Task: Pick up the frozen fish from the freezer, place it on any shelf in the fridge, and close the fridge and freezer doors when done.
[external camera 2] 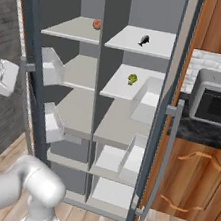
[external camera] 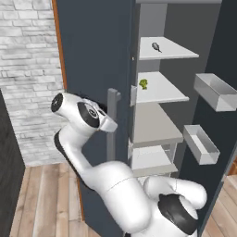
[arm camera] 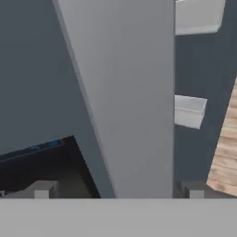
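No readable writing, display [arm camera: 44,162] blue-lit

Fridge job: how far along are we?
Done: the frozen fish lies on the fridge's top shelf. In hand: the gripper is at the freezer door, jaws open either side of its handle bar. Left: both doors stand open, so the freezer door and the fridge door need closing.
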